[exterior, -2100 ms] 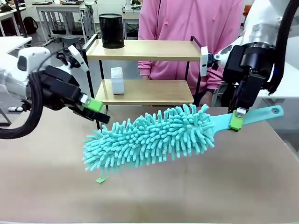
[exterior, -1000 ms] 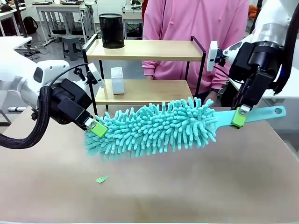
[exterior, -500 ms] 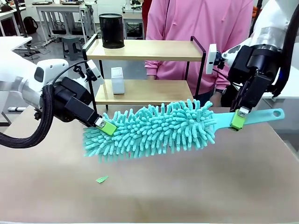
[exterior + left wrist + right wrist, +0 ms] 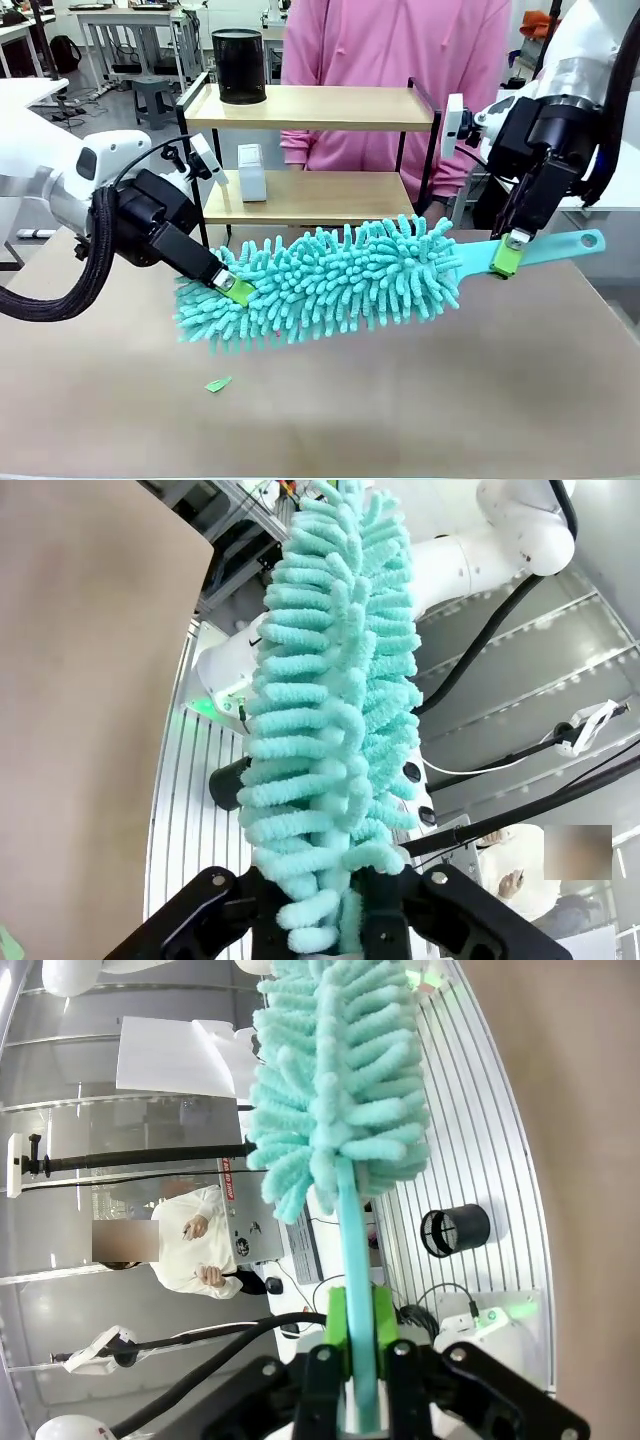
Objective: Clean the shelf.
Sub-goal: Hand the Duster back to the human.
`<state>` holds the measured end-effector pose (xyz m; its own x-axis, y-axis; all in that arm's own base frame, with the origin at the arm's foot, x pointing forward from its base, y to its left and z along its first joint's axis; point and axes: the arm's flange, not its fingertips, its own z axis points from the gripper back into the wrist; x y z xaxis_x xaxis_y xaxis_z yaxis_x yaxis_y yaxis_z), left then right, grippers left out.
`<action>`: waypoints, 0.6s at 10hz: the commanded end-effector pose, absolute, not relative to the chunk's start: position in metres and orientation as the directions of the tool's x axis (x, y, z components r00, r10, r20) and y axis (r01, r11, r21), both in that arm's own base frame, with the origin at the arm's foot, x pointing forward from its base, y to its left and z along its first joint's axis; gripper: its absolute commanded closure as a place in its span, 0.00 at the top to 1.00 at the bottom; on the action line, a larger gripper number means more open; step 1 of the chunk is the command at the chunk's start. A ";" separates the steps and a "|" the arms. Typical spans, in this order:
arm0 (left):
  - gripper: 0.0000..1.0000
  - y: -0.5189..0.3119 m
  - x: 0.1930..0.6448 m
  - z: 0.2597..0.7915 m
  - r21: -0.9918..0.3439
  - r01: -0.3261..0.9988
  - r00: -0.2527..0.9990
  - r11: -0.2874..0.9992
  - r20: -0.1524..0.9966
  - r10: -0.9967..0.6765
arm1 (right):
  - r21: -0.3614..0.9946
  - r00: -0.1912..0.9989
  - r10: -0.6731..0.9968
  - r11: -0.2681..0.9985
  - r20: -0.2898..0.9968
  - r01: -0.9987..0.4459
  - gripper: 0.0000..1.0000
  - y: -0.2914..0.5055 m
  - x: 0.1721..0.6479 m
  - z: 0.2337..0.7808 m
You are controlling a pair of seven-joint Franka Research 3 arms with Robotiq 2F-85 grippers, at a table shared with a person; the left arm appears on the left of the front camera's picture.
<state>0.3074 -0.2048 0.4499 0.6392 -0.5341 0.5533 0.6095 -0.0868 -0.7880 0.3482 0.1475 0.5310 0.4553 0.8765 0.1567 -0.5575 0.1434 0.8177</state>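
Duster (image 4: 330, 280): fluffy teal chenille cloth, smooth plastic handle. Shelf (image 4: 310, 105): light matt wood boards, thin black metal frame. Surface (image 4: 400, 400): matt tan top.

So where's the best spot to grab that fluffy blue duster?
Probably the flat handle, taken from above with the jaws across its thin sides. It is stiff and narrow, so it fits between the fingers, as the right gripper has it now. The duster head is soft and squashy: the left gripper pinches its tip, which likely slips and bends more.
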 end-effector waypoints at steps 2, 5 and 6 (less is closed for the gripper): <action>0.00 -0.206 0.305 0.450 -0.778 0.619 0.616 -0.108 0.566 -0.547 | 0.809 0.474 0.862 0.145 0.179 -0.569 0.13 0.150 0.349 0.529; 0.00 -0.206 0.305 0.448 -0.779 0.619 0.618 -0.101 0.562 -0.550 | 0.818 0.482 0.857 0.140 0.182 -0.558 0.30 0.148 0.348 0.528; 0.00 -0.206 0.305 0.448 -0.778 0.621 0.615 -0.099 0.562 -0.554 | 0.817 0.485 0.854 0.138 0.188 -0.560 0.69 0.146 0.348 0.528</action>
<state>0.3070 -0.2050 0.4496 0.6380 -0.5366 0.5523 0.6076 -0.0897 -0.7891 0.3493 0.1461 0.5283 0.4663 0.8702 0.1593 -0.5549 0.1475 0.8188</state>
